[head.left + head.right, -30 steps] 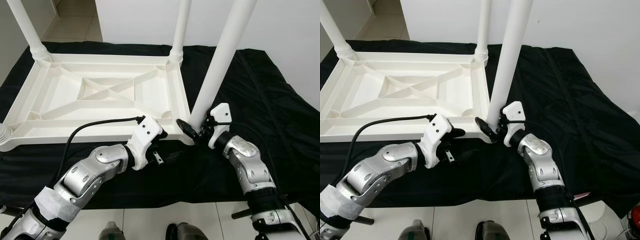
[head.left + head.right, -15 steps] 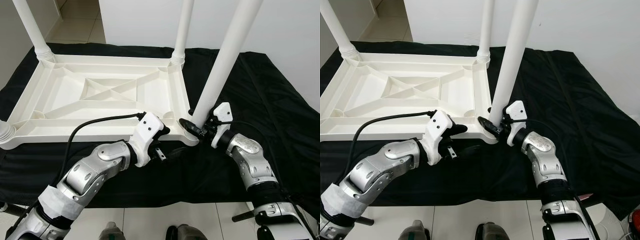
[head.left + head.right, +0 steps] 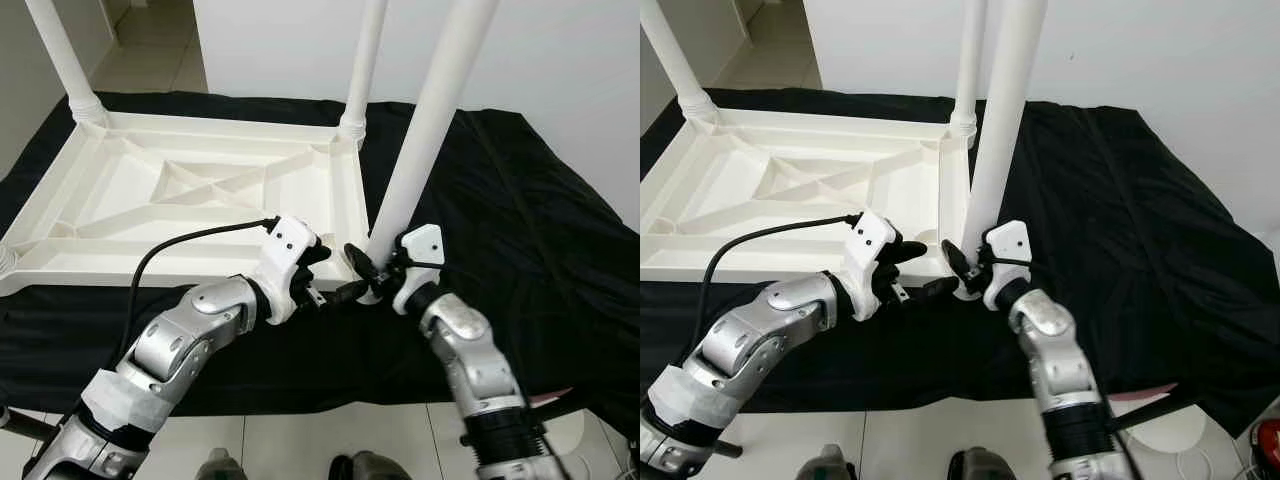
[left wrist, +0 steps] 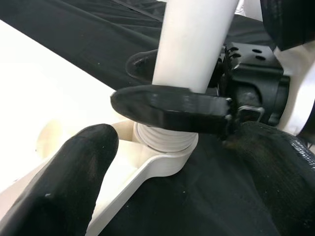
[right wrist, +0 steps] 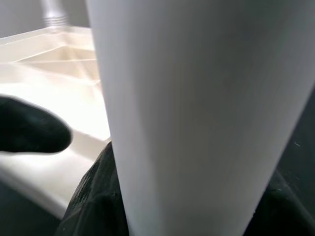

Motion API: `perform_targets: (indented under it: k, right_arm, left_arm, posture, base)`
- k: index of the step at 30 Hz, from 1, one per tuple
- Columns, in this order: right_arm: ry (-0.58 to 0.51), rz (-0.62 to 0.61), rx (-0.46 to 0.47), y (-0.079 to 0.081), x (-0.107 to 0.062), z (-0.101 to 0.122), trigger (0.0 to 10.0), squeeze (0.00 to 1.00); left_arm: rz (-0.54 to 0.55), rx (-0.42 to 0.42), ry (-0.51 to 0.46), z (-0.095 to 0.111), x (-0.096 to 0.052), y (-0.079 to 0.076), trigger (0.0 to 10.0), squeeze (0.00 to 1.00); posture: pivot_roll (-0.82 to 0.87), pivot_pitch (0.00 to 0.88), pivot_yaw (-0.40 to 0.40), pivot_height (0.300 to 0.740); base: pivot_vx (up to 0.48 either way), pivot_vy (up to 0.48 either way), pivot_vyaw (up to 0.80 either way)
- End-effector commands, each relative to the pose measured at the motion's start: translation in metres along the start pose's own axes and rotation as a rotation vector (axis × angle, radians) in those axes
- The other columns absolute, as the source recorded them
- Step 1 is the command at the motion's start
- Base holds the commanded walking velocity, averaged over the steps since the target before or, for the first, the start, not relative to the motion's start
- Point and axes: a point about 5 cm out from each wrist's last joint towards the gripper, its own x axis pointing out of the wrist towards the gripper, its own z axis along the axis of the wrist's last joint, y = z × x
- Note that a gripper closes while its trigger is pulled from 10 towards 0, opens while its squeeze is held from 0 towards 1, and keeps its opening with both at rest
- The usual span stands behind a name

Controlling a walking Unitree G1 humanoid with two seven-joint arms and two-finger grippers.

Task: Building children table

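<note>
So the white plastic children's table top [image 3: 200,205] is lying upside down on a black cloth [image 3: 520,220], ribbed underside facing up with an X-shaped brace in the middle. Everything here is relative to that table top. The white round plastic leg [image 3: 425,130] at its near right corner stands upright, with its threaded bottom end sitting in the round corner socket [image 4: 165,147], which you can see nicely in the left wrist view. The right gripper [image 3: 375,270] is right at that corner, its two black fingers closed around the bottom of this leg, one finger [image 4: 170,109] lying across the front of it just above the socket. The left gripper [image 3: 325,275] is just beside the same corner on the near edge, fingers spread apart, with one fingertip [image 4: 64,177] resting on or just over the white rim and the other down on the cloth side; it isn't holding anything. Another white leg [image 3: 362,65] stands at the far right corner and a third leg [image 3: 62,55] at the far left corner. A black cable [image 3: 190,240] loops from the left wrist over the near edge of the table top. Past the cloth's near edge there's pale tiled floor [image 3: 300,445], and a white wall [image 3: 560,60] is behind the far side.
</note>
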Motion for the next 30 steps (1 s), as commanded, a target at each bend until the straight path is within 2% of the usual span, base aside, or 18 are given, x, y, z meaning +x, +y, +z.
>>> perform_targets:
  k: [1,5,6,14,16,17,19,21,22,25,30]
  right_arm:
    - [0.081,-0.05,0.03,0.005,-0.002,-0.014,10.0,0.0]
    - [0.072,-0.134,0.068,0.014,-0.001,-0.012,10.0,0.0]
    - [0.062,-0.138,0.076,0.015,-0.001,-0.01,10.0,1.0]
    - [-0.015,-0.101,0.09,0.01,-0.007,0.005,10.0,1.0]
    - [-0.019,-0.009,0.049,0.01,-0.011,0.008,10.0,1.0]
    - [-0.016,0.034,0.024,0.009,-0.013,0.008,10.0,0.0]
    - [-0.016,0.034,0.024,0.009,-0.013,0.008,10.0,0.0]
    - [-0.013,0.127,-0.004,0.004,-0.017,0.008,10.0,0.0]
    - [-0.013,0.127,-0.004,0.004,-0.017,0.008,10.0,0.0]
    - [-0.012,0.238,-0.042,-0.007,-0.019,0.008,10.0,0.0]
    - [-0.007,0.285,-0.06,-0.01,-0.017,0.008,10.0,0.0]
  left_arm:
    - [-0.002,0.007,0.013,0.0,0.0,0.002,10.0,0.0]
    - [-0.019,0.018,0.024,-0.002,-0.001,0.002,10.0,0.0]
    - [-0.025,0.021,0.025,-0.002,-0.002,0.002,10.0,0.0]
    - [-0.05,0.046,0.031,-0.003,-0.007,0.0,10.0,0.0]
    - [-0.038,0.072,0.015,-0.002,-0.008,0.001,10.0,0.0]
    - [-0.043,0.087,0.008,-0.002,-0.008,0.0,10.0,0.0]
    - [-0.043,0.087,0.008,-0.002,-0.008,0.0,10.0,0.0]
    - [-0.077,0.109,-0.005,-0.001,-0.01,-0.003,10.0,0.0]
    - [-0.077,0.109,-0.005,-0.001,-0.01,-0.003,10.0,0.0]
    - [-0.135,0.085,-0.021,0.0,-0.013,-0.007,10.0,0.0]
    - [-0.162,0.079,-0.018,0.0,-0.013,-0.01,10.0,0.0]
  posture:
    - [0.11,0.032,-0.039,0.74]
    - [0.11,0.037,-0.039,0.74]
    - [0.11,0.042,-0.036,0.74]
    - [0.11,0.05,-0.033,0.74]
    - [0.11,0.059,-0.03,0.74]
    - [0.11,0.06,-0.028,0.74]
    - [0.11,0.06,-0.028,0.74]
    - [0.11,0.065,-0.024,0.74]
    - [0.11,0.065,-0.024,0.74]
    - [0.09,0.07,-0.01,0.74]
    - [0.09,0.072,-0.003,0.74]
  base:
    - [0.0,0.0,0.0]
    - [0.0,0.0,0.0]
    - [0.0,0.0,0.0]
    - [0.0,0.0,0.0]
    - [0.0,0.0,0.0]
    - [0.0,0.0,0.0]
    - [0.0,0.0,0.0]
    - [0.0,0.0,0.0]
    - [0.0,0.0,0.0]
    - [0.0,0.0,0.0]
    - [0.0,0.0,0.0]
